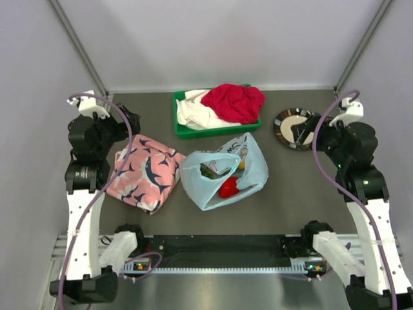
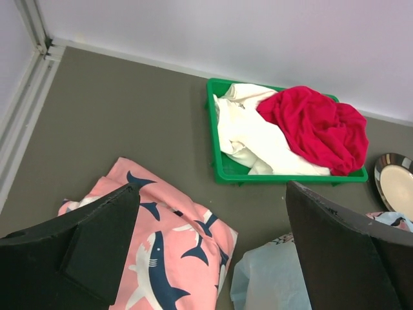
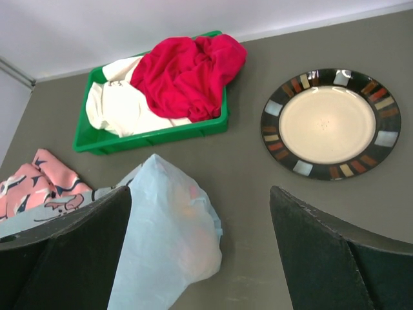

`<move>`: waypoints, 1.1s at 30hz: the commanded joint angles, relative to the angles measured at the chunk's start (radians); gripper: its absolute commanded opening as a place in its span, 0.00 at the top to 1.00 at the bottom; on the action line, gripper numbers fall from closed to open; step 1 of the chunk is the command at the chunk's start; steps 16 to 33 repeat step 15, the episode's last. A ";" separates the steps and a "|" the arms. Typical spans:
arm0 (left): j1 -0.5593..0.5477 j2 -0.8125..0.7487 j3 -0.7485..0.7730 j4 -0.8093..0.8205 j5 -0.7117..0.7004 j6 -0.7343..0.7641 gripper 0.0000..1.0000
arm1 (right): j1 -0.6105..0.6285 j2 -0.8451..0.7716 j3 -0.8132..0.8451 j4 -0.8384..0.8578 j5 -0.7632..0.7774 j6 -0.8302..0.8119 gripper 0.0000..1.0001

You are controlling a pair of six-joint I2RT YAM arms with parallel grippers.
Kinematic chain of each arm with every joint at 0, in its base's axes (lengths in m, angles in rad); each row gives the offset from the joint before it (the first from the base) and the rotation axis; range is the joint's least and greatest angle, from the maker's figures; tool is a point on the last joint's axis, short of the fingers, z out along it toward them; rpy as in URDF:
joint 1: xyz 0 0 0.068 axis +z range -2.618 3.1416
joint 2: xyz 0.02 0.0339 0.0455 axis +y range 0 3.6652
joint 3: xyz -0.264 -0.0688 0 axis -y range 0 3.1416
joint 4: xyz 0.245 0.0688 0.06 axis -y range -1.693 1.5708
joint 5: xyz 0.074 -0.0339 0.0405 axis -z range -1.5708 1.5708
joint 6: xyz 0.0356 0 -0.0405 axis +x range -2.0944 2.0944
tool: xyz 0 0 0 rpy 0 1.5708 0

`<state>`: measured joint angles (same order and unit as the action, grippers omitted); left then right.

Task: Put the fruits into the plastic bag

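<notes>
Grey tabletop [image 1: 290,194], white walls. Plastic bag [image 1: 222,171] lies mid-table, long axis diagonal from near-left to far-right, mouth gaping upward; red fruit [image 1: 227,188] shows inside. Bag sits between both pincers, apart from each. Left pincer [image 2: 211,194] near pink shark cloth [image 1: 145,171], right pincer [image 3: 200,194] near plate [image 3: 329,123]; both spread wide, gripping nothing.

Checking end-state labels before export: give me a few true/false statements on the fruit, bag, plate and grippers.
1. A red fruit lies inside the plastic bag. True.
2. The plate holds a peach. False: nothing lies on it.
3. The left gripper and right gripper are open and empty. True.
4. The shark-print cloth lies in the green tray. False: it lies beside the bag; the tray holds red and white clothes.
</notes>
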<state>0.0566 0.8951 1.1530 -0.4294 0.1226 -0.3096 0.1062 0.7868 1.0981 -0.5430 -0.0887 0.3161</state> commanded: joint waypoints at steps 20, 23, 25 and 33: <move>-0.001 -0.094 -0.070 -0.016 -0.015 0.035 0.01 | -0.010 -0.101 -0.080 -0.018 0.037 0.001 0.12; -0.001 -0.094 -0.070 -0.016 -0.015 0.035 0.01 | -0.010 -0.101 -0.080 -0.018 0.037 0.001 0.12; -0.001 -0.094 -0.070 -0.016 -0.015 0.035 0.01 | -0.010 -0.101 -0.080 -0.018 0.037 0.001 0.12; -0.001 -0.094 -0.070 -0.016 -0.015 0.035 0.01 | -0.010 -0.101 -0.080 -0.018 0.037 0.001 0.12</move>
